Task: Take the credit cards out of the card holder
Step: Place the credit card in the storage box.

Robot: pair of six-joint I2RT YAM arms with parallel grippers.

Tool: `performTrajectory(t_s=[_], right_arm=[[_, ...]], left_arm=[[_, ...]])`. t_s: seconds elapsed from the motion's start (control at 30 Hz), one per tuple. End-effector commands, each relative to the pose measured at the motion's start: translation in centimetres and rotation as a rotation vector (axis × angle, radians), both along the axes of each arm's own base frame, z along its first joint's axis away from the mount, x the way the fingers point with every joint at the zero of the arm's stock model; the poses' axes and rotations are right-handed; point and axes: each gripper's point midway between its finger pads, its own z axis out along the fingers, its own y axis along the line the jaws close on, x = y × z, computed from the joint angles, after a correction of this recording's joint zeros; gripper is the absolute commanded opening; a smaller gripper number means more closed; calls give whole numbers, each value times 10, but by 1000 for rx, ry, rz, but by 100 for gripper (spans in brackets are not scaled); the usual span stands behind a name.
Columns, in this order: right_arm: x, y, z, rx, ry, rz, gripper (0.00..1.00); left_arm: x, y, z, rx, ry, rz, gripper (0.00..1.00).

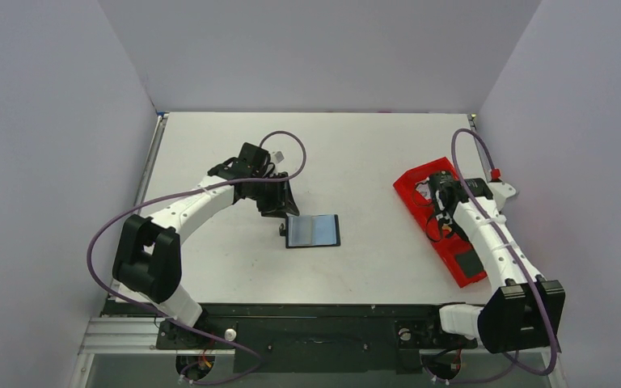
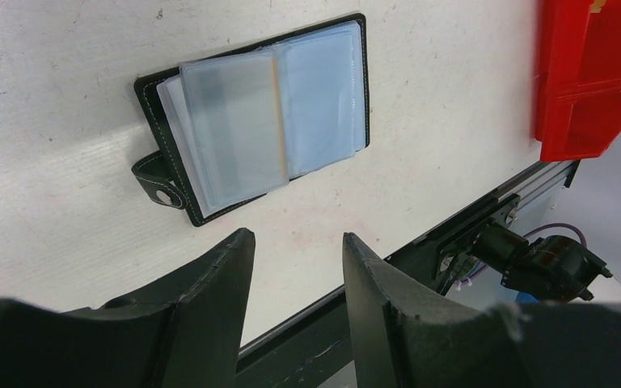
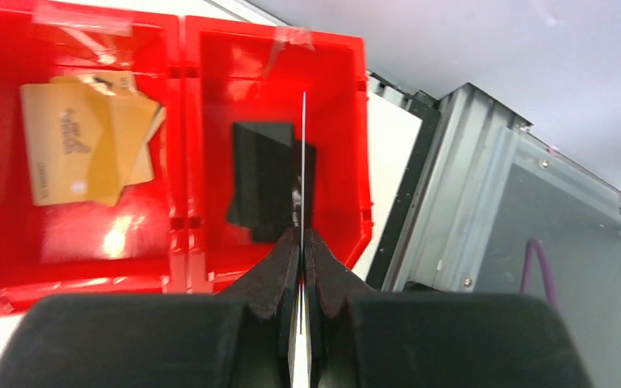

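Note:
The card holder (image 1: 313,231) lies open and flat on the white table, black-edged, its clear blue-grey sleeves (image 2: 259,121) facing up and its closing tab (image 2: 160,174) sticking out at one side. My left gripper (image 1: 279,206) hovers just beside it, open, with nothing between its fingers (image 2: 295,238). My right gripper (image 3: 302,233) hangs over the red tray (image 3: 348,121), shut on a thin credit card (image 3: 303,153) that I see edge-on as a white line. Below it in that compartment lie dark cards (image 3: 263,182). Gold cards (image 3: 81,145) fill the neighbouring compartment.
The red compartment tray (image 1: 420,171) sits at the right of the table under the right arm, reaching toward the near edge. A black rail (image 1: 315,311) runs along the table's front. Grey walls close in on three sides.

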Motion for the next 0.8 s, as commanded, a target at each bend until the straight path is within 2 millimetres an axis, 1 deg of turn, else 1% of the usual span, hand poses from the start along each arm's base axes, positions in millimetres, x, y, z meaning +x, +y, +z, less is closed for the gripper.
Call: performTrajectory(t_s=[0.0,0.13,0.23,0.33,0.43,0.47,0.57,0.67,0.77], right_arm=[[-6,-22,-10,-40,47,-50,0],[-5,-28,-26,-18,73,-66,0],[0,-28,-36,-15,90,-66,0],[-3,-34,-46,-8,117,-97,0],[-1,-35,-61,19,140,-104,0],[-4,-37,-66,28,158,-109,0],[-4,-39,-79,60,168,-123,0],[-3,-40,-86,74,184,-124,0],[-7,-43,-91,80,202,-146,0]], left_arm=[[5,-7,13,-15,-36,-30,42],[4,-8,11,-11,-30,-32,42],[4,-9,12,-10,-26,-34,42],[4,-9,11,-7,-23,-33,42],[4,-10,13,-5,-25,-35,42],[4,-10,13,-4,-25,-35,42],[5,-10,14,0,-32,-29,42],[5,-9,15,0,-33,-29,42],[5,-10,15,0,-32,-31,42]])
